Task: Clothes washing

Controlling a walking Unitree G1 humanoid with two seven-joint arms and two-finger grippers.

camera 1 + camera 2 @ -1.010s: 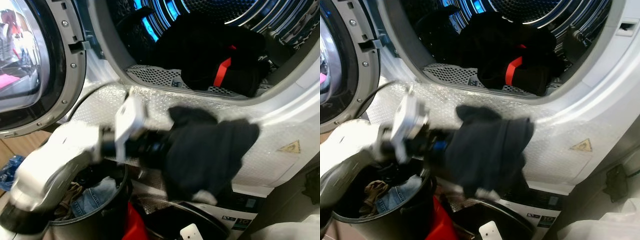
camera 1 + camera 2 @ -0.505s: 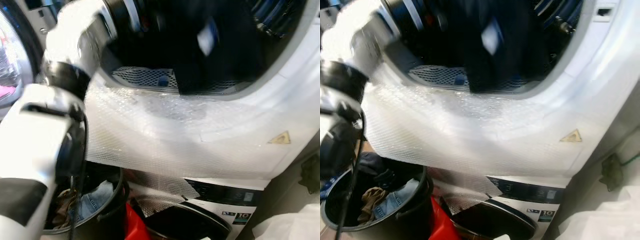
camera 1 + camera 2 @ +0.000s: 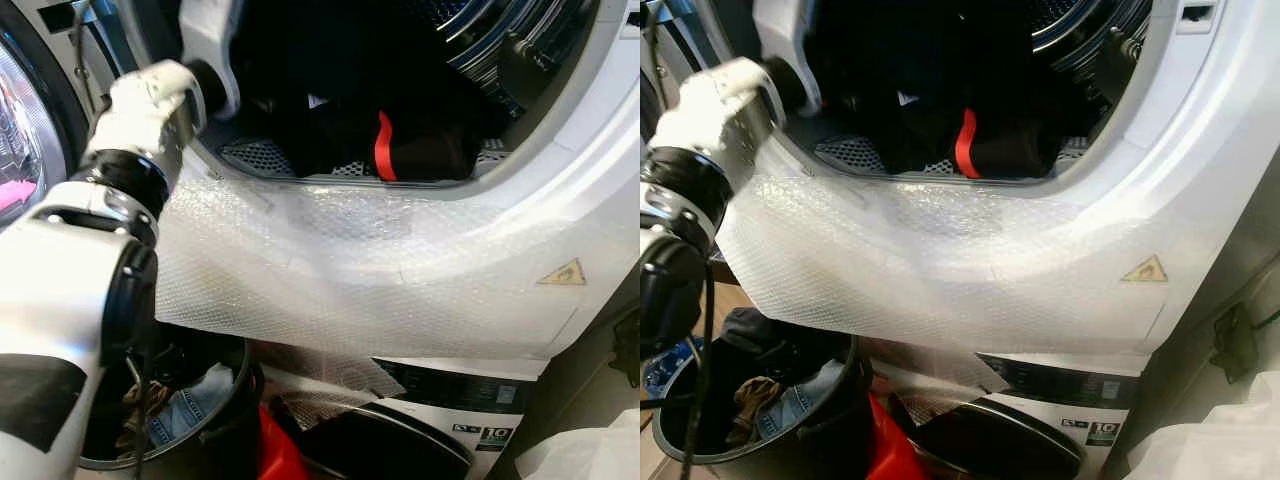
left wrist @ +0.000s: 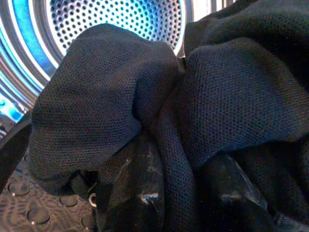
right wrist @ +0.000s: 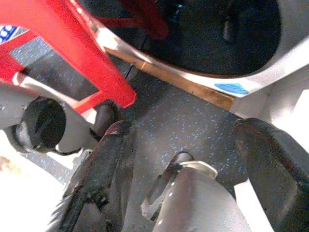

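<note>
My left arm [image 3: 150, 100] reaches through the machine's round opening [image 3: 560, 150] into the drum. In the left wrist view my left gripper [image 4: 178, 193] is shut on a dark knitted garment [image 4: 106, 96], which drapes over both fingers; the perforated drum wall [image 4: 120, 14] glows blue behind it. A pile of black clothes with a red stripe [image 3: 385, 140] lies at the drum's front. My right gripper [image 5: 188, 164] hangs open over the speckled floor [image 5: 183, 125], holding nothing.
Bubble wrap [image 3: 330, 270] covers the machine's front below the opening. The open door [image 3: 20, 140] stands at the left. A black bucket [image 3: 235, 400] holding jeans and other clothes sits below, beside something red [image 3: 275, 450]. A red stool [image 5: 72, 43] stands near my right gripper.
The left arm has lifted the dark garment from in front of the machine, up over the rim and into the drum. The camera has shifted slightly.
</note>
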